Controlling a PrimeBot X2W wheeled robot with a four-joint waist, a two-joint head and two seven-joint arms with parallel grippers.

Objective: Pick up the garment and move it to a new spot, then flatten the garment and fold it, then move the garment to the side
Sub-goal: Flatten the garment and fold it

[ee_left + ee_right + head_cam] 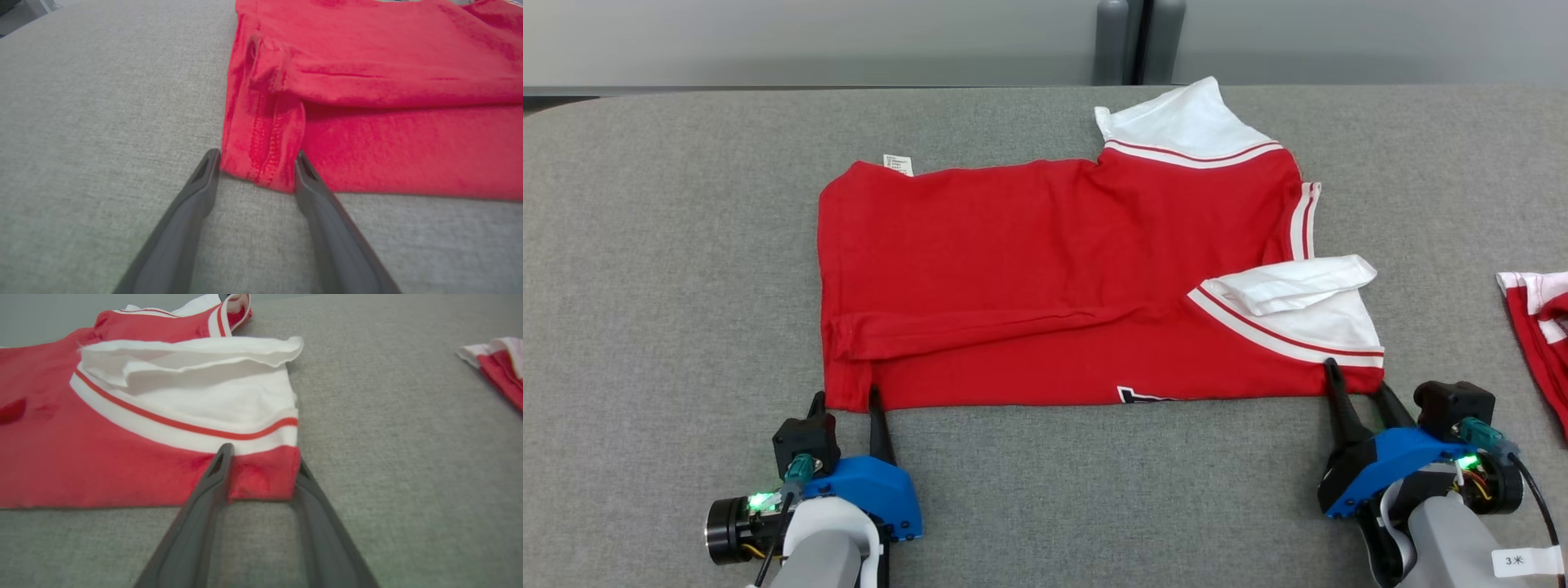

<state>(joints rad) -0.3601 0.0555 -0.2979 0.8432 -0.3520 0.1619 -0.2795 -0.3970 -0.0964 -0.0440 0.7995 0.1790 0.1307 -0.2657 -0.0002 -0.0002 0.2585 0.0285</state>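
A red garment with white striped sleeves lies partly folded on the grey table, its far long edge doubled toward me. My left gripper is open at the near left corner, its two fingers straddling the hemmed corner of the garment; the left gripper rests low on the table. My right gripper is open at the near right corner, below a rumpled white sleeve. There the right gripper has the red corner of the garment between its fingers.
A second red and white garment lies at the table's right edge, and it is the other garment seen off to the right of my right gripper. A grey post stands behind the far edge. Bare table spreads to the left.
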